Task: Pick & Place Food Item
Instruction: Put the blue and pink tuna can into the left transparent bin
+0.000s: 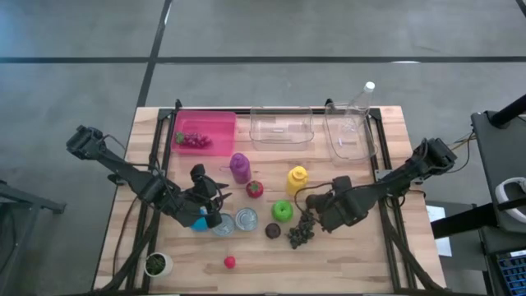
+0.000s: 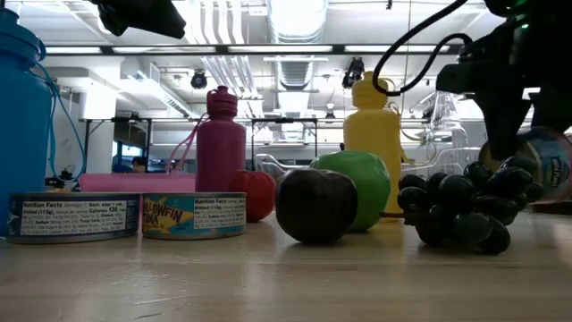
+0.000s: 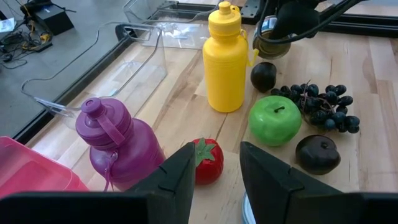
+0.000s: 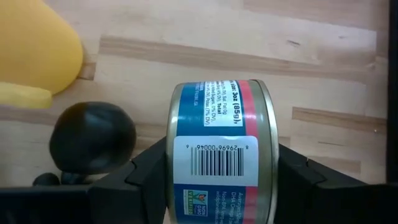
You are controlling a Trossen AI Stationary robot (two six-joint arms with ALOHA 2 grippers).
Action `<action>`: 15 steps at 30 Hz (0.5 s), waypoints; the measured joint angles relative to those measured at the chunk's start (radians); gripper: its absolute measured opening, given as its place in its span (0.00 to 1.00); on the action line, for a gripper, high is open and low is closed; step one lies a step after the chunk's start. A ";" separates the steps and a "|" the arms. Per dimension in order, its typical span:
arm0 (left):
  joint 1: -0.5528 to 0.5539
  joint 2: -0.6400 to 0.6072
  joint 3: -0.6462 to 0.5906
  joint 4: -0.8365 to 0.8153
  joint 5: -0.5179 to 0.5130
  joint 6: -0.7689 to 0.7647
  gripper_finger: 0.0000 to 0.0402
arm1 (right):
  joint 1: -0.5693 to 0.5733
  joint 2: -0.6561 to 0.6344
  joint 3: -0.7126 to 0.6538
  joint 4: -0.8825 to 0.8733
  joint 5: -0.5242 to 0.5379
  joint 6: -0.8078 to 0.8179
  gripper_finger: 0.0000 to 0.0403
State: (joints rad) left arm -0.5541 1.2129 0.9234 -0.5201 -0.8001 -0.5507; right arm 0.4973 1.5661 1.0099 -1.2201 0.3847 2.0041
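Looking straight down from the high view, the right gripper [image 1: 322, 212] hangs just beside the yellow bottle [image 1: 297, 178], on the side toward the table's right edge, with the dark grape bunch [image 1: 301, 233] close by on the near side. What it carries is hard to make out from above. The left gripper [image 1: 215, 197] sits well apart from the yellow bottle, past the red tomato [image 1: 255, 189] and green apple [image 1: 282, 210], close to the purple bottle [image 1: 239, 167] and two tins [image 1: 236, 221] on the wooden table [image 1: 362, 263].

From the low view, a tin [image 2: 547, 161] shows at the right gripper's fingers, raised off the table, beyond the grape bunch [image 2: 460, 207] and to the right of the yellow bottle [image 2: 373, 143]. Its label band faces the camera, tipped rather than lying flat.

From the left wrist view, the left gripper [image 3: 216, 168] stands with its fingers [image 3: 264, 171] spread and nothing between them. Beyond the yellow bottle [image 3: 226, 59] the right gripper [image 3: 277, 37] holds the tin, and a dark plum [image 3: 263, 76] lies just beside the bottle.

From the right wrist view, the right gripper [image 4: 213, 163] pinches the tin [image 4: 221, 152] by its two flat ends. The tin's short axis runs straight from finger to finger, so the rim edges point at the pads and the barcode on its curved side faces the camera. The yellow bottle [image 4: 34, 53] and a dark plum [image 4: 92, 138] lie to the left of it.
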 joint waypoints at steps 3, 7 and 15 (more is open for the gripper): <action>0.000 0.000 0.000 0.000 0.000 0.000 0.32 | 0.000 -0.005 0.009 -0.003 0.014 0.000 0.49; 0.000 0.000 0.000 0.000 0.000 0.000 0.32 | 0.000 -0.008 0.026 -0.007 0.019 0.000 0.47; 0.000 0.000 0.000 0.000 0.000 0.000 0.33 | 0.006 -0.008 0.049 -0.057 0.014 0.015 0.49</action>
State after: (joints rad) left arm -0.5545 1.2129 0.9234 -0.5201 -0.8001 -0.5507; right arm 0.5028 1.5581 1.0587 -1.2767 0.3983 2.0187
